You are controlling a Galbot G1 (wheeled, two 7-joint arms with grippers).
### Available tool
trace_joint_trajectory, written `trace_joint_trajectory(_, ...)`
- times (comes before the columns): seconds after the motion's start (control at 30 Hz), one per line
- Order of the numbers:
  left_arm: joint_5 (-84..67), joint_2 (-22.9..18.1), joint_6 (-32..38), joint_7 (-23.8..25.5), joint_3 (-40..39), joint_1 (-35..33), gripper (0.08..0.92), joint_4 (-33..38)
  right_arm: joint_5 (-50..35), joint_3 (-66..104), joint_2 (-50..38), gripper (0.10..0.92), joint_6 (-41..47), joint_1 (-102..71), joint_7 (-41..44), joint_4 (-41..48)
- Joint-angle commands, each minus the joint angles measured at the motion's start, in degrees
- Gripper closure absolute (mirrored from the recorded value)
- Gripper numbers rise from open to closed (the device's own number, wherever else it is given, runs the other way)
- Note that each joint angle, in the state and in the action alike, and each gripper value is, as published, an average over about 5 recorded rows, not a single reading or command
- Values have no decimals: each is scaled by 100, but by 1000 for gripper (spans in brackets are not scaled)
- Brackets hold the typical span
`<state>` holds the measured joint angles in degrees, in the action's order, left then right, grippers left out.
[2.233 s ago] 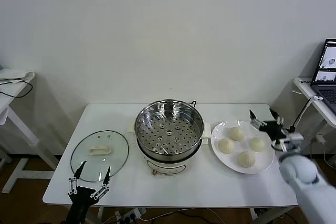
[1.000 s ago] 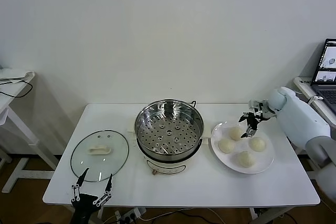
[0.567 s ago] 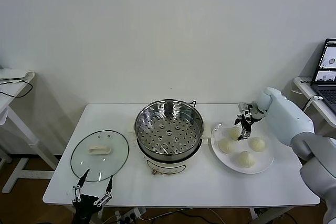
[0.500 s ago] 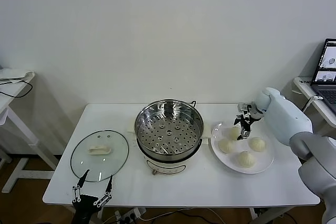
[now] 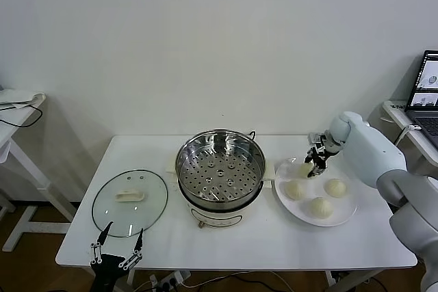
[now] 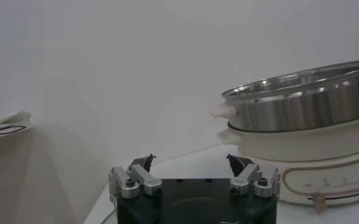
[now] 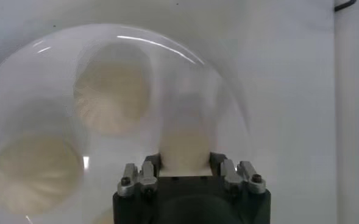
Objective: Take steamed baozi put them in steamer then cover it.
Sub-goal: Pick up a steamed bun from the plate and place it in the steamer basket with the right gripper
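Baozi [image 5: 306, 169] number one is pinched in our right gripper [image 5: 313, 167], right over the back edge of the white plate [image 5: 345, 211], with the other three buns [image 5: 321, 206] sitting on the plate near it. The right wrist view shows the jaws closed on its sides, so it's squeezed from both flanks. We'd guess these are light and squishy (soft dough, smooth skin, dents easily), so a gentle hold low around the belly beats grabbing the pleated top.

Compared with a second ago, the gripper was spread wide above the plate; now it's clamped on the bun and looks lower and closer to the steamer [image 5: 220, 167], which has nothing on its perforated tray. The glass cover [image 5: 130, 198] lies flat on the table [image 5: 287, 237], left of the pot. Our left gripper [image 5: 115, 256] is parked at the table's near edge with its fingers spread, holding nothing.
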<state>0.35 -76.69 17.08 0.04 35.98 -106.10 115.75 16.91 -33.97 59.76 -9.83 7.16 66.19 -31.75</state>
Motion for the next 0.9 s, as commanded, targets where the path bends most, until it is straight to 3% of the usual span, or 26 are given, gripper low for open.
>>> trace_joint_trajectory(0.03, -4, 15, 0, -3, 12, -5, 177, 14, -737, -1039, -581, 427, -814, 1068, 110, -1735)
trace_joint_trajectory(0.23, -16, 55, 2, -3, 3, 34, 177, 8, -850, -1987, -457, 423, -1915, 2242, 89, -3202)
trace_joint_trajectory(0.37, -18, 47, -13, -6, -32, 69, 177, 10, -852, -2277, -49, 421, -2340, 2723, 78, -3643)
trace_joint_trajectory(0.63, -17, 38, -9, -9, -82, 71, 177, 47, -180, -2536, 881, 402, -3116, 2499, 9, -3590)
trace_joint_trajectory(0.9, -16, 50, -23, -24, -82, 16, 177, 110, 752, -2642, 1431, 397, -3329, 1761, -274, -3090)
